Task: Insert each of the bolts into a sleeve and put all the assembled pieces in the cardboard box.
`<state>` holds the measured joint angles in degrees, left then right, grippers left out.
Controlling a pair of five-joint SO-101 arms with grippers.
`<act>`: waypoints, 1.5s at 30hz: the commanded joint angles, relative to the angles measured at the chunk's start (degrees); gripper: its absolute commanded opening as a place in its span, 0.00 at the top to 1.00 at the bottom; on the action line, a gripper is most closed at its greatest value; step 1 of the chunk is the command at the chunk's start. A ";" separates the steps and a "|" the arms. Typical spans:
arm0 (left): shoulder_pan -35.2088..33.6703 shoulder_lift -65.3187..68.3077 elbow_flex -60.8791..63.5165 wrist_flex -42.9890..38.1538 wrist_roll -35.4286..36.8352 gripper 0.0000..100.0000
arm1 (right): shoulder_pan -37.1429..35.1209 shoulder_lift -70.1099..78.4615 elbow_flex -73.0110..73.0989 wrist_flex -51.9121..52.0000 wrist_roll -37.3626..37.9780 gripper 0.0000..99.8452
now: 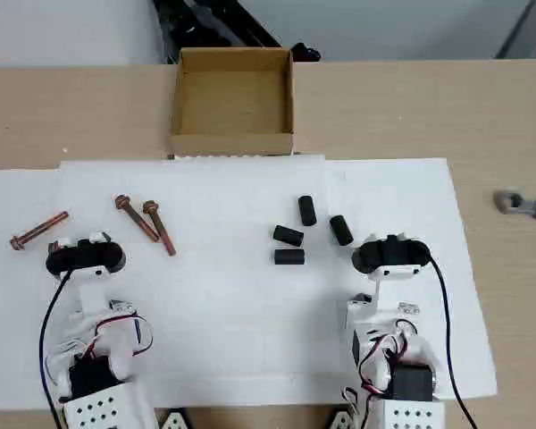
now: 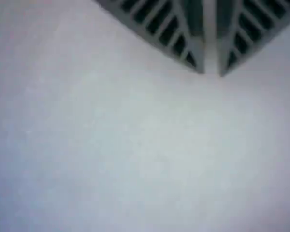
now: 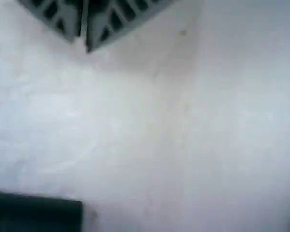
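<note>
Three copper-coloured bolts lie on the white sheet at the left: one bolt [image 1: 38, 230] alone at the far left, and two bolts [image 1: 136, 217] [image 1: 159, 225] side by side. Several black sleeves [image 1: 288, 235] lie loose right of centre. The cardboard box [image 1: 232, 132] stands open at the back with nothing in it. My left gripper [image 2: 211, 71] hangs shut just above bare paper, near the lone bolt. My right gripper [image 3: 84, 44] is also shut and holds nothing, close over the paper beside a black sleeve [image 3: 34, 215].
The white paper sheet [image 1: 250, 313] covers most of the wooden table. A metal tool [image 1: 523, 205] lies on bare wood at the far right. Both arm bases stand at the front edge, with open paper between them.
</note>
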<state>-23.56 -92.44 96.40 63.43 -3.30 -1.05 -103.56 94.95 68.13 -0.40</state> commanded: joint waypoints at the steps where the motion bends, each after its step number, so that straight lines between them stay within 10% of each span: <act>1: 0.35 -0.79 -7.16 -1.14 0.00 0.99 | 0.13 -0.57 -2.73 -0.92 -0.44 0.99; 45: 0.35 -0.79 -7.08 -1.14 0.09 0.99 | 0.48 -0.57 -2.73 -0.75 -0.44 0.99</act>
<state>-23.56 -92.62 91.12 63.34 -3.30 -0.88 -103.65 94.77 67.96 -0.40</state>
